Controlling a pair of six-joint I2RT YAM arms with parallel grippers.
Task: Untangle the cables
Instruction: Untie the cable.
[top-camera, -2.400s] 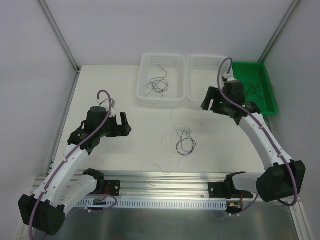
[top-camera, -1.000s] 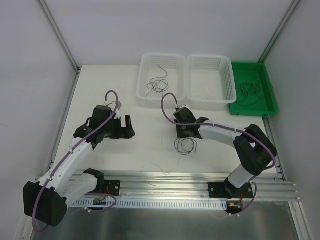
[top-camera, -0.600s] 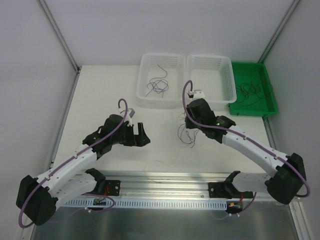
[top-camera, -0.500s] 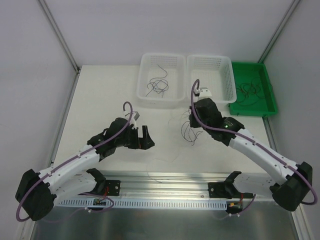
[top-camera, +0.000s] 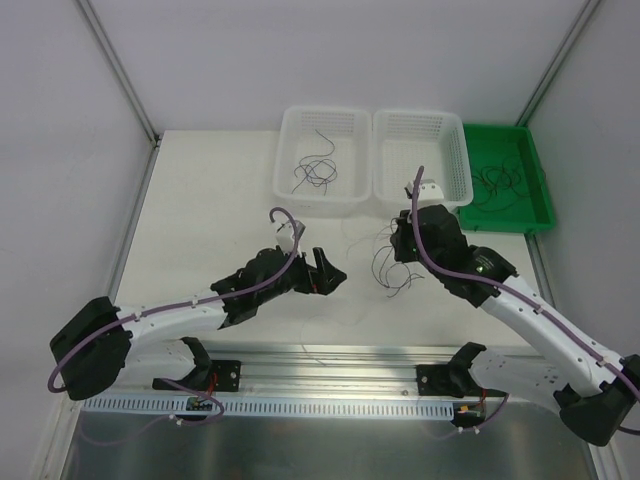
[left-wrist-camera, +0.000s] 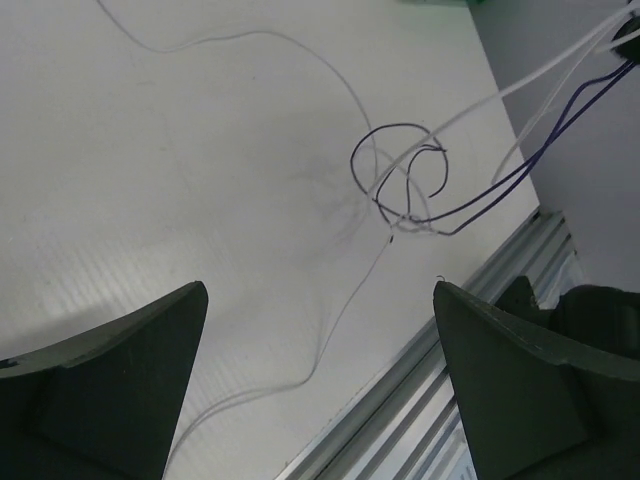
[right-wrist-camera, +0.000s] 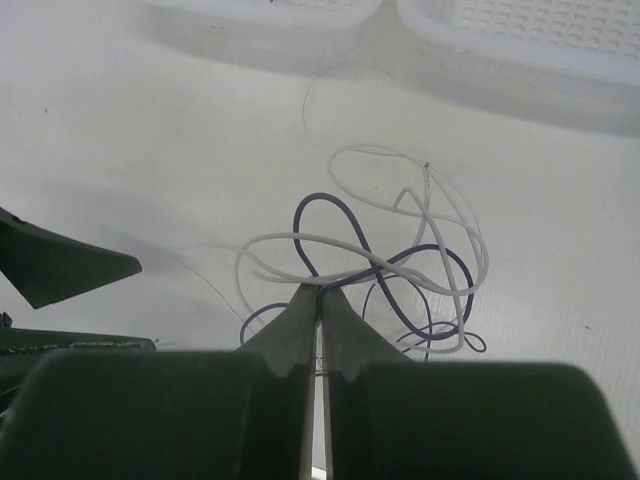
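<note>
Mid-table, just near of the left white basket and its twin, the right gripper has its fingers pressed together on the cables. It's a messy tangle of purple and white loops dangling under it. The left gripper sits just left of the tangle, spread wide with nothing in it. More loose strands lie in that left basket and in the green tray at far right.

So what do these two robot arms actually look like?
The left arm and right arm match: slim white tubes linked by chunky black joints, with a purple cable running along each. Each ends in two dark, wedge-shaped jaws that taper towards the tips.
</note>
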